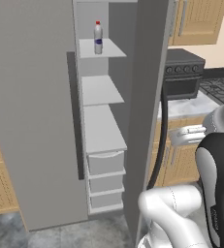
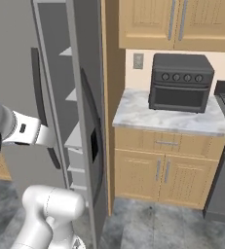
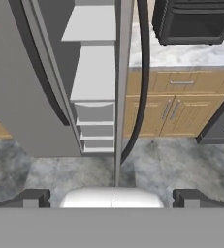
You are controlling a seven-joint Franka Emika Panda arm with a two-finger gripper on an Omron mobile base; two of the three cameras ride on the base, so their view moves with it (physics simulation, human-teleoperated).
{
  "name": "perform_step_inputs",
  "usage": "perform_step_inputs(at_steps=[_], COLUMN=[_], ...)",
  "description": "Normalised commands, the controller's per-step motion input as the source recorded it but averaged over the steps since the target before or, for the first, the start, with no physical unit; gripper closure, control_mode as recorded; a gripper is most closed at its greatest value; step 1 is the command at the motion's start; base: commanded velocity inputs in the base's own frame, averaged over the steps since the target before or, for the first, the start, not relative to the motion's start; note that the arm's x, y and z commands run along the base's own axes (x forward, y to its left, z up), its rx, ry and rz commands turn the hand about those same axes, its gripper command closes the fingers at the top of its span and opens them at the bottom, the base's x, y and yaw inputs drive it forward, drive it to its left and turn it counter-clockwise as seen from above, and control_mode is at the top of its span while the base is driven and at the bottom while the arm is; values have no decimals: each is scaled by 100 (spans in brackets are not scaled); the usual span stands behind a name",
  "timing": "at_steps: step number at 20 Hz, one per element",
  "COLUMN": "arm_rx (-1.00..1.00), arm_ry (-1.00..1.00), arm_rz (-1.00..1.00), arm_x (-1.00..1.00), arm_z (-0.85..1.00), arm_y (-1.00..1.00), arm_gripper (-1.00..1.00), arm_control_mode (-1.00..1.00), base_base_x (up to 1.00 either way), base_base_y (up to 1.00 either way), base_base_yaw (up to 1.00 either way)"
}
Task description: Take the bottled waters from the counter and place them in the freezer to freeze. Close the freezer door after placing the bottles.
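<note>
base views flank freezer [image 1: 101, 97], hand view low

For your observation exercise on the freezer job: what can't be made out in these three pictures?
- Red-capped bottle, left base view: label print too small to read.
- Space above freezer top shelf, left base view: cut off by the picture's upper edge.
- Freezer shelves, right base view: mostly hidden behind the fridge's right door.
- Toaster oven, hand view: top cut off by the edge.

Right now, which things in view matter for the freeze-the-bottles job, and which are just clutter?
Job:
- small clear ribbed bottle with red cap and blue label, standing on the freezer's top white shelf
- open freezer compartment with white shelves
- tall plain grey freezer door, swung open
- open tool, holding nothing

Lying about:
- black toaster oven on its marble counter
- light wooden wall cabinets
</note>
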Motion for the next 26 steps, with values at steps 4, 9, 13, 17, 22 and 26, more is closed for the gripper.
perform_step_inputs(at_steps=[4, 9, 13, 17, 22, 26], arm_rx=[0, 0, 0, 0, 0, 0], arm_ry=[0, 0, 0, 0, 0, 0], arm_rz=[0, 0, 0, 0, 0, 0], arm_x=[0, 0, 0, 0, 0, 0], arm_z=[0, 0, 0, 0, 0, 0], arm_y=[0, 0, 0, 0, 0, 0], arm_gripper=[-100, -100, -100, -100, -100, -100], arm_control_mode=[100, 100, 100, 100, 100, 100], base_base_x=[37, 36, 42, 28, 15, 0], base_base_y=[-17, -11, -3, -7, -16, -2], base_base_yaw=[0, 0, 0, 0, 0, 0])
